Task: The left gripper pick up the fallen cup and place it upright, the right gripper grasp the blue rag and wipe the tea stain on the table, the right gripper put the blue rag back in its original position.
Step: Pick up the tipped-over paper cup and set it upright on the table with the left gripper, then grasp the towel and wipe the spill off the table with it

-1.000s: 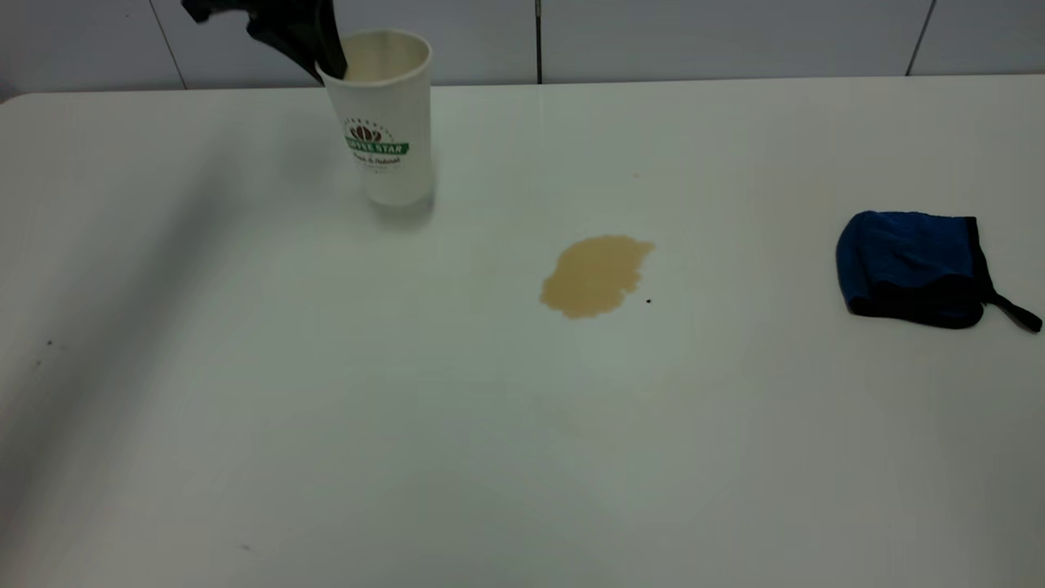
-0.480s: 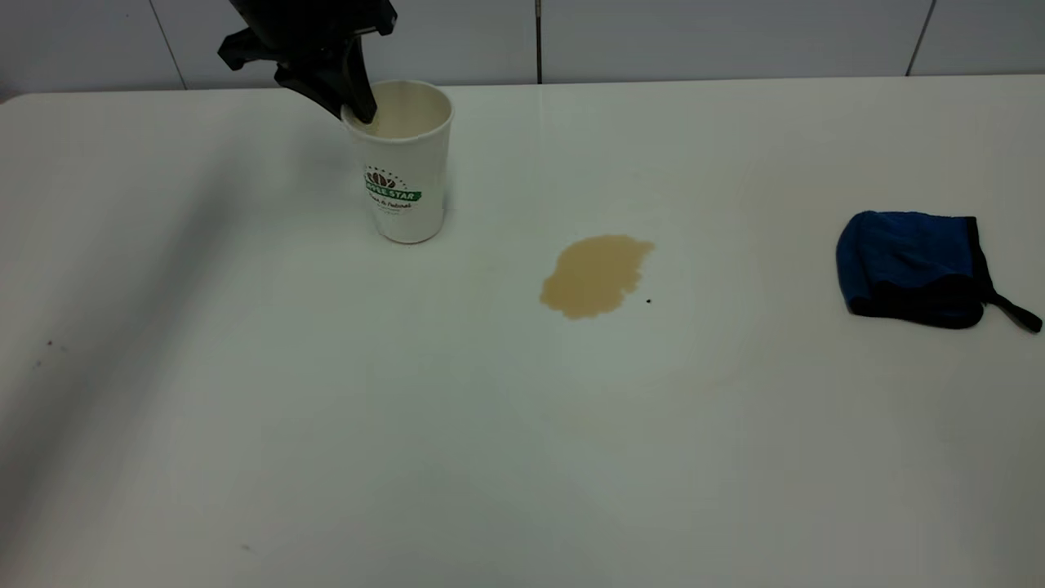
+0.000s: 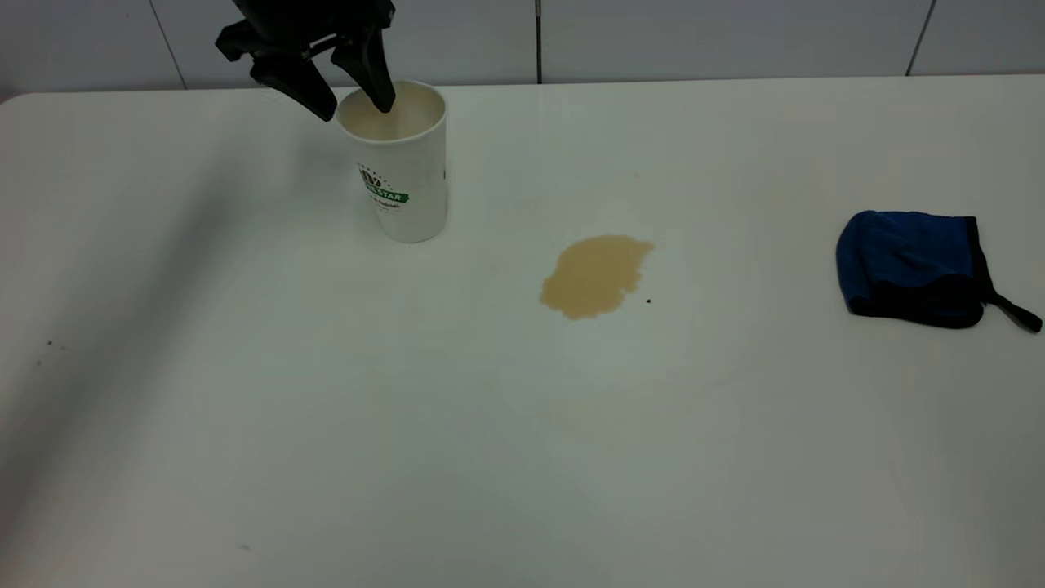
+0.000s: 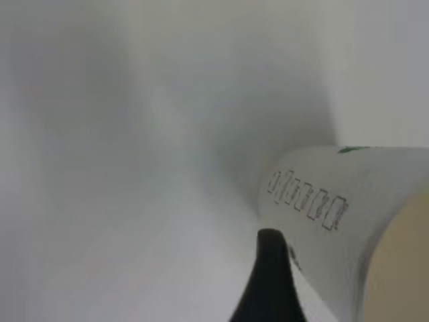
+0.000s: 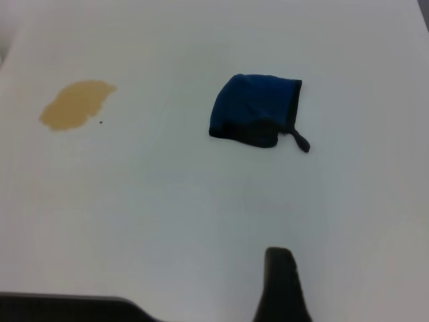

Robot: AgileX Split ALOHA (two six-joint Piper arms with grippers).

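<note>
The cup (image 3: 402,167) stands upright at the table's (image 3: 326,425) far left, the left gripper (image 3: 349,91) spread open over its rim, one finger outside and one apparently inside the mouth. The tea stain (image 3: 594,274) lies mid-table; the blue rag (image 3: 913,268) rests far right, untouched.

Exterior view: faces the table (image 3: 326,425) from my own side, looking down at a slant, well back from everything.
Left wrist view: rides my left arm, pressed close against the cup (image 4: 335,215), one of my fingers (image 4: 268,282) in front.
Right wrist view: rides my right arm, high above the table, looking down on the blue rag (image 5: 255,117) and the tea stain (image 5: 75,104).
Shared: exterior and right wrist both show rag (image 3: 910,265) and stain (image 3: 594,274); exterior and left wrist share the cup (image 3: 400,175).
</note>
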